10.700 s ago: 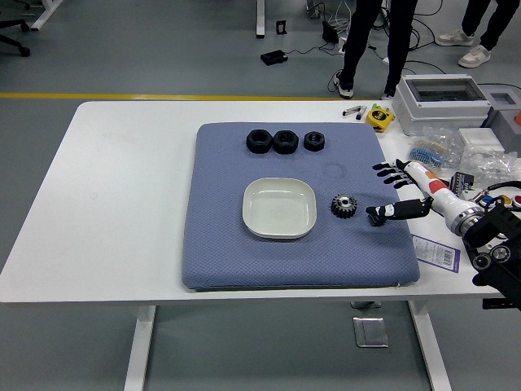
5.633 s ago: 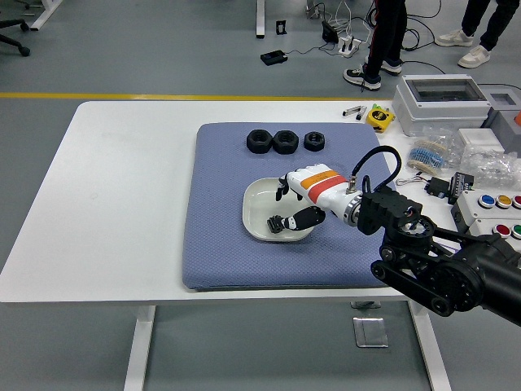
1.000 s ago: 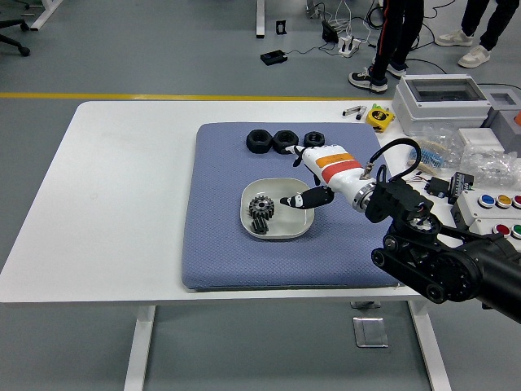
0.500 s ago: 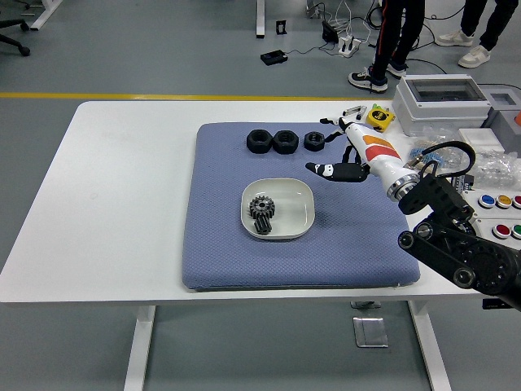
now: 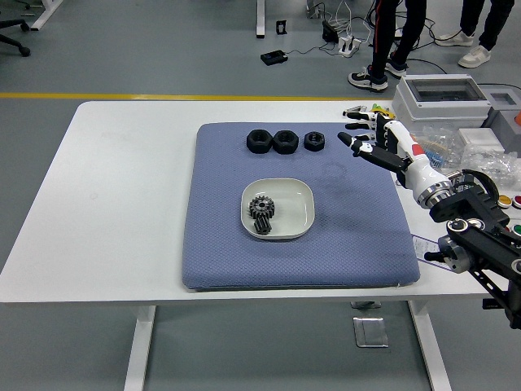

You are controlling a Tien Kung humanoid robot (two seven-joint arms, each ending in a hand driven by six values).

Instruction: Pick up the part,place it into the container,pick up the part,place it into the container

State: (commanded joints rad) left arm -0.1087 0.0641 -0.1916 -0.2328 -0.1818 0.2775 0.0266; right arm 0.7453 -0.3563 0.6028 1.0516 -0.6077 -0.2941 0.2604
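Note:
A dark metal gear lies in the white square dish at the middle of the blue-grey mat. Three black nuts stand in a row at the mat's far edge: a large one, a second large one and a smaller one. My right hand is white with black fingertips. It hovers open and empty over the mat's far right corner, to the right of the small nut. The left arm is out of view.
A grey plastic box, a yellow tape measure, bags of small parts and a button panel crowd the table's right side. People's legs stand on the floor beyond the table.
My right hand has drawn back from over the dish toward the mat's far right corner, empty. The gear stays in the dish.

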